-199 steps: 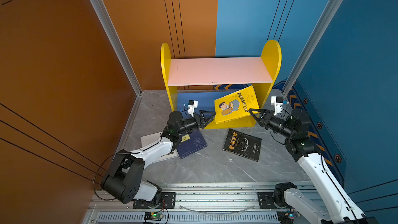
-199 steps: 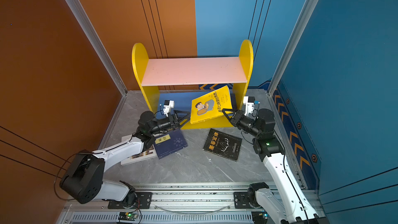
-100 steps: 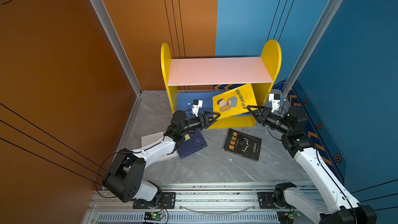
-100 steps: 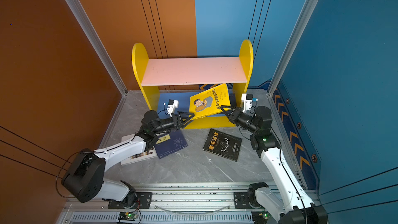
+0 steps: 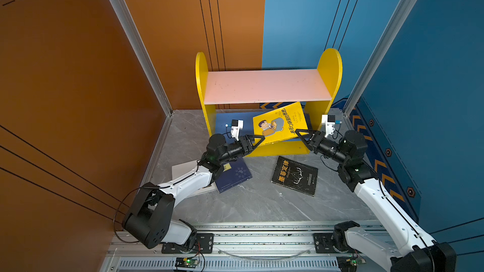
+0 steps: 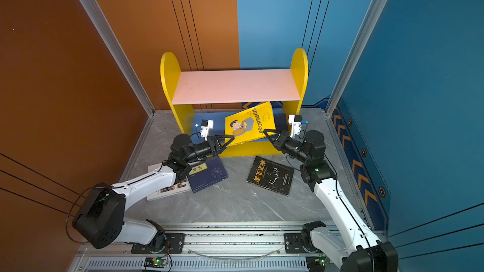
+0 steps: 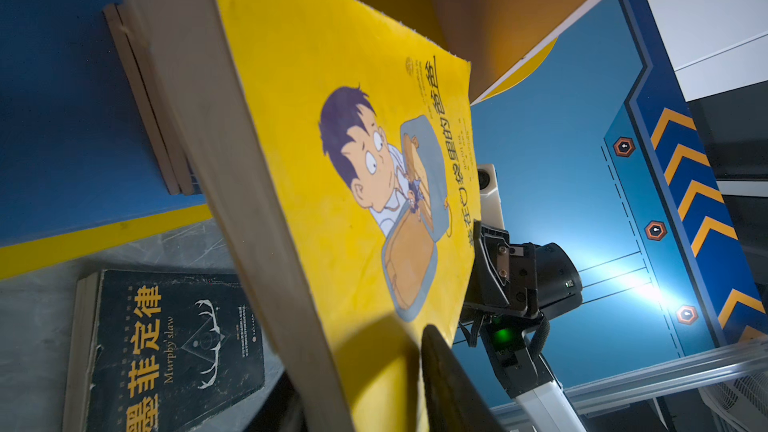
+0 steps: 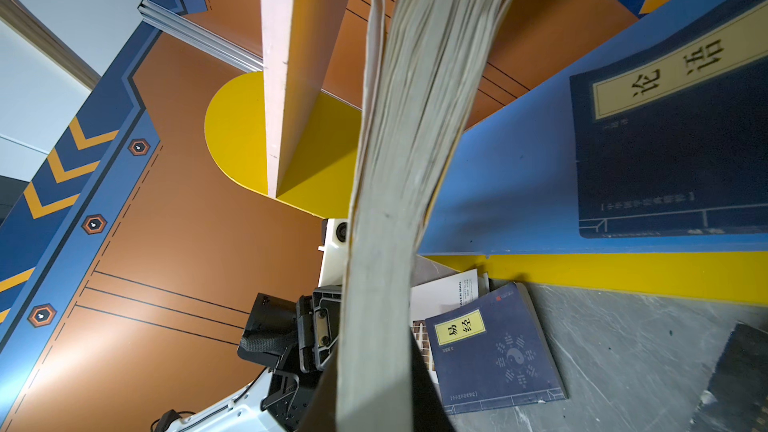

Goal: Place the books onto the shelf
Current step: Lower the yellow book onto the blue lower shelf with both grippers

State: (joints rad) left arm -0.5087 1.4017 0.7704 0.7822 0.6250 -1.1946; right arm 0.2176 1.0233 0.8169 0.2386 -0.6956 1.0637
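Grey stone floor, shelf (image 5: 330, 69) at back. Yellow book (image 5: 280, 124) tilted at shelf's lower opening, long axis slanting inward under pink board (image 5: 264, 86). Right gripper (image 5: 301, 137) clamped on near corner; left gripper (image 5: 258, 140) astride opposite corner, grip unclear.

— What is around you there?
— On my left I have an orange wall (image 5: 78, 74), on my right a blue wall (image 5: 432, 61). Grey metal posts (image 5: 133, 43) stand in the corners.
— And below?
— A grey floor (image 5: 248, 205) with marble veins. A band of orange chevrons (image 5: 380, 165) runs low along the blue wall, and a bright light spot (image 7: 650, 290) shines on it.
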